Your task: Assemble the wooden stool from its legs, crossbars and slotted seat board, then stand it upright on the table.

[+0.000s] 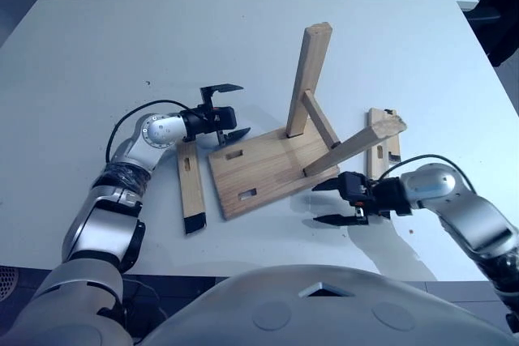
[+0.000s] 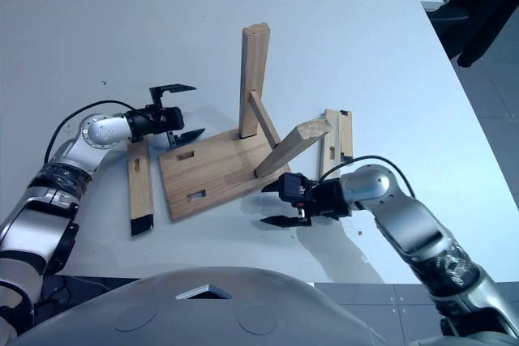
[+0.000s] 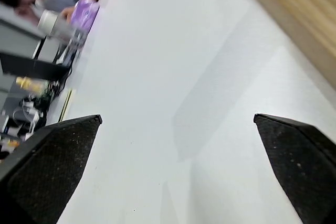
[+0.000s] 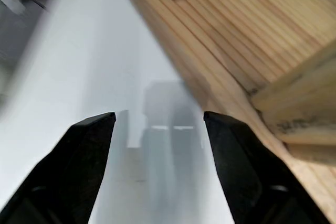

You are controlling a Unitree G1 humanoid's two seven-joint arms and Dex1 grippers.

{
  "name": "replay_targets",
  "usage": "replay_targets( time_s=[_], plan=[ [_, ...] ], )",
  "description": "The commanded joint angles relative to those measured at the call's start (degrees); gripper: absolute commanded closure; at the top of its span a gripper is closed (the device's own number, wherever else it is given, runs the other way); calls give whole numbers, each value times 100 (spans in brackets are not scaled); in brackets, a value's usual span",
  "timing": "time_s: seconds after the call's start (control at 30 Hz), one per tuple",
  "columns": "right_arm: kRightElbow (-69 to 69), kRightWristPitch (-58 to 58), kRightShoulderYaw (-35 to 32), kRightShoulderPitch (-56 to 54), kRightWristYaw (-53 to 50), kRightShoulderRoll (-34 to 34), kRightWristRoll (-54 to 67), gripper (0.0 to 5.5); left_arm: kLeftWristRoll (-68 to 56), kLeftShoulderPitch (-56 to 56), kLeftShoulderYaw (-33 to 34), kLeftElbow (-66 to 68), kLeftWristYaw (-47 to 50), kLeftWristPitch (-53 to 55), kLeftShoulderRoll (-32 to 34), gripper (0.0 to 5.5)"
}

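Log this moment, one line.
seat board flat | upright leg, tilted leg slotted | left claw open | right claw open | left piece, right piece loose

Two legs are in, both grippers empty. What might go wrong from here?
1. The leaning leg tilts far over, perhaps poorly seated in the seat board; a nudge from the open right gripper nearby might tip it out.
2. The loose leg on the right lies under its tip, so grasping that could knock it.

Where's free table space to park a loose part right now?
Free: the far half of the table beyond the upright leg, and its left side outboard of the left gripper. Crowded: round the seat board, hemmed by left loose leg, right loose leg, tilted leg and right gripper.
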Motion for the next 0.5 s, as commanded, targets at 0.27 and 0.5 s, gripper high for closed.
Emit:
replay_targets(
  time_s=[0.27,0.5],
  plan=[
    [1577,-732,-218,-819,-1290,1134,-746,237,-463,709,-14,-905,-601,563,47,10],
    [1932,-953,-363,-991,-1434,1317,-897,237,-668,1464,266,-2254,-190,1717,-98,10]
  ],
)
